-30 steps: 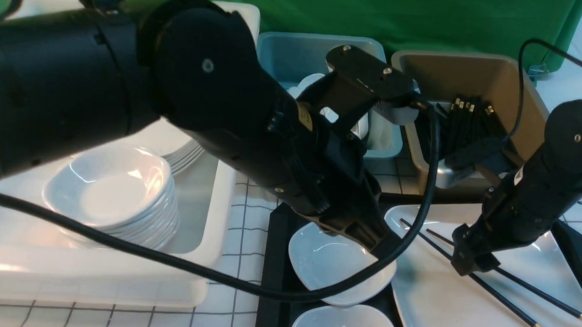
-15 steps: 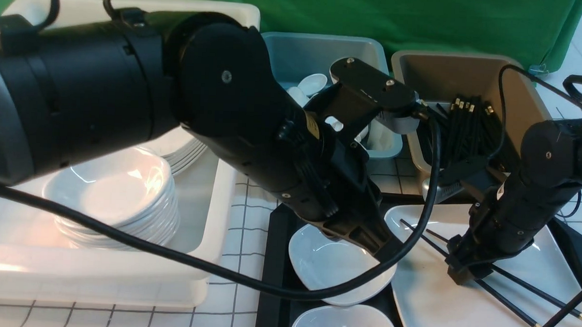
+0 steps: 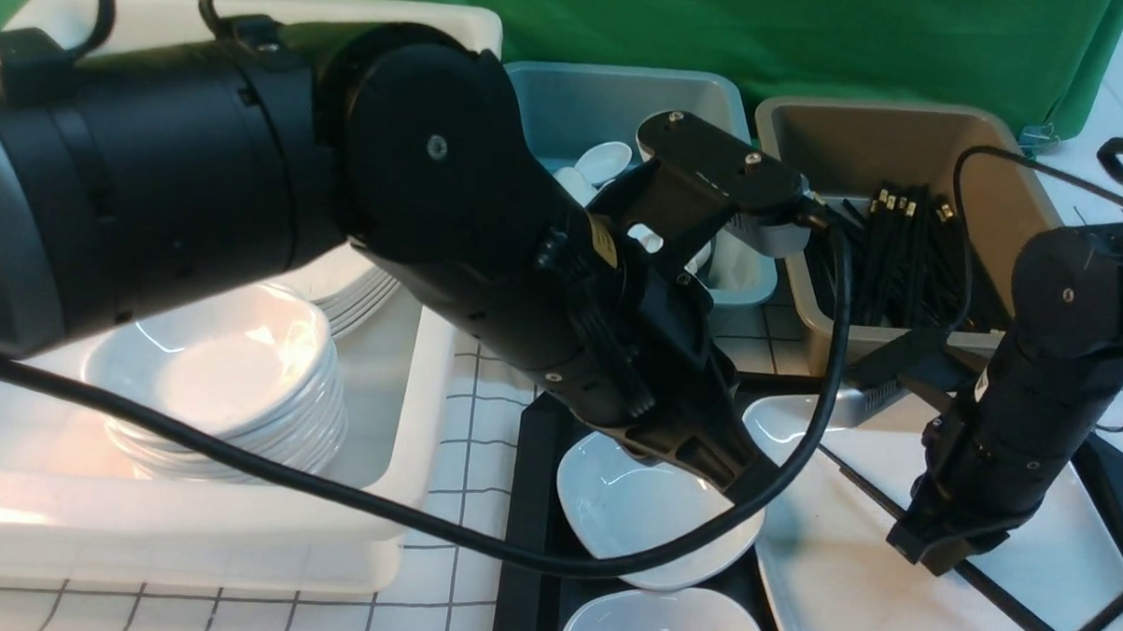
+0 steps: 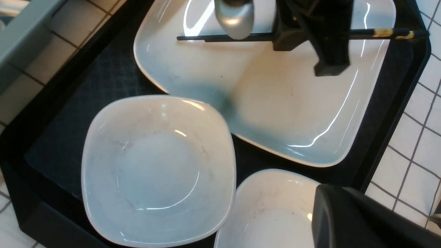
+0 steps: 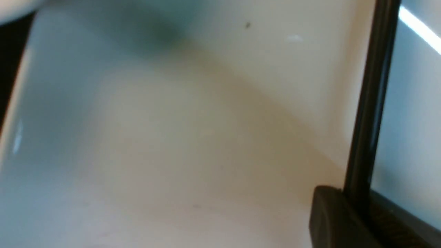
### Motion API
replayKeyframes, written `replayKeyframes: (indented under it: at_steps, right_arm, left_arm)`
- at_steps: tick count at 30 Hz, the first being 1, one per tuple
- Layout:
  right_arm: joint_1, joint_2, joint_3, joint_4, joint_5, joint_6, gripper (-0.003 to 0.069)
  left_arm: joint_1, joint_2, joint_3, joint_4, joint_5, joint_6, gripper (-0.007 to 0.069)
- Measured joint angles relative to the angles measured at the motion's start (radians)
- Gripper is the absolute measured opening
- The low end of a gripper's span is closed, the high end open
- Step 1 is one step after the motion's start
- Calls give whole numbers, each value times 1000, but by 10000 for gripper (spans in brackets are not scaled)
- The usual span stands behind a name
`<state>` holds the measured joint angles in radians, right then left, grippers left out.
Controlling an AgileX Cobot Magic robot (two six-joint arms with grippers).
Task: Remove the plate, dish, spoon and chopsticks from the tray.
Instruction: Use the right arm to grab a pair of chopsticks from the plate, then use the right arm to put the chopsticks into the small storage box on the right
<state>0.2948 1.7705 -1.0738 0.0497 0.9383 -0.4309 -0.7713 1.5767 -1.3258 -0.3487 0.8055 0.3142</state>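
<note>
Clamping right fingers (image 4: 330,62) on chopsticks (image 4: 265,34) atop plate (image 4: 275,113), likely so plate lifts clean after; left fingers (image 4: 351,217) clenched, empty.

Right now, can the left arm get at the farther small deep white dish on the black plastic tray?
Probably yes: the left gripper hangs shut close by that dish, nothing between; it must open first. The right gripper, closed on the thin black chopsticks, is clear.

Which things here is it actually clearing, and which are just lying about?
Job: large white squarish plate; black gold-banded chopsticks; small deep white dishes; black plastic tray.
Lying about: white tub of stacked dishes; blue-grey bin of spoons; brown bin of chopsticks.
</note>
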Motion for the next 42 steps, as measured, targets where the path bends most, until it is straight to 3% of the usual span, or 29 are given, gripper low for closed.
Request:
replayKeyframes:
  at_steps: [10,16,19,24,28,38,42]
  right_arm:
    - [56,-143,-17,27,87,-17,46]
    - [57,-179,-161,29,142,-45,45]
    - [35,-153,-302,33,136,-54,45]
    - [-30,-84,-464,33,69,-64,45]
    - [-104,28,-635,31,-92,-69,45]
    - [-132,245,-789,30,-330,-69,45]
    - [-134,310,-789,27,-354,-8,71]
  left_arm:
    - [0,0,0,-44,-33,0,-3]
    - [0,0,0,-44,-160,0,-3]
    - [0,0,1,-44,-328,0,-3]
    - [0,0,2,-44,-542,0,-3]
    - [0,0,2,-44,-696,0,-3]
    - [0,1,2,33,-722,0,-3]
    - [0,1,2,41,-671,0,-3]
